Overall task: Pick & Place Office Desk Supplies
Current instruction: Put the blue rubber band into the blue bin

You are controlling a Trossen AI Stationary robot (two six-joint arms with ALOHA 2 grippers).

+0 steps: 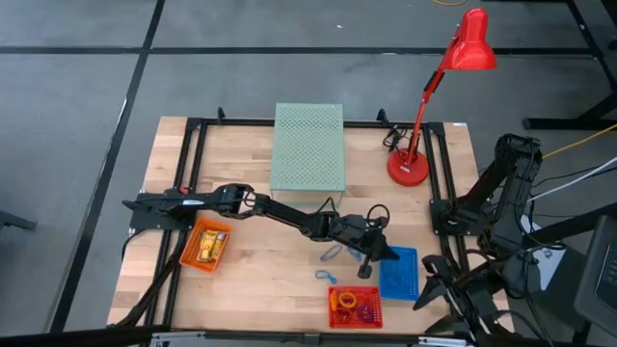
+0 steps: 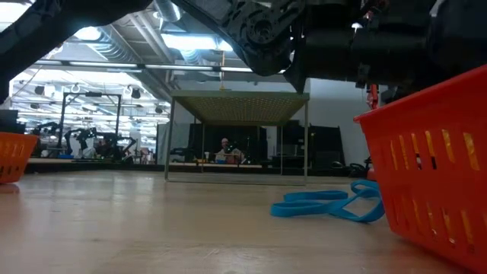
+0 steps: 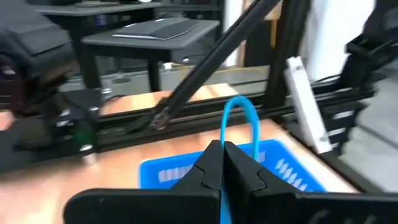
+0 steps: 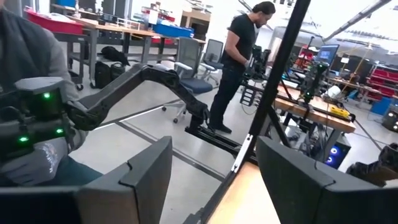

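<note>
My left gripper (image 3: 222,149) is shut on a thin blue loop (image 3: 239,115), reaching across the table to the blue basket (image 1: 398,273); in the high view it (image 1: 376,255) stands at that basket's left edge. More blue loops (image 1: 333,253) lie flat on the wood beside it, also seen in the low view as blue loops (image 2: 327,204). The yellow pieces (image 1: 210,243) lie in an orange basket on the left. The ring clips (image 1: 353,307) lie in a red basket at the near edge. My right gripper (image 4: 214,180) is open, parked off the table's right side. My left gripper pinches the thin blue loop between its two shut fingers (image 3: 208,165). The free part of the loop (image 3: 252,124) arches out past the fingertips, in front of the blue basket (image 3: 273,165). The pinched part is hidden between the fingers.
A pale green perforated box (image 1: 308,146) stands at the far middle of the table and a red desk lamp (image 1: 409,170) at the far right. A black frame (image 1: 439,193) runs along the table's edges. A person (image 4: 239,59) stands in the room beyond.
</note>
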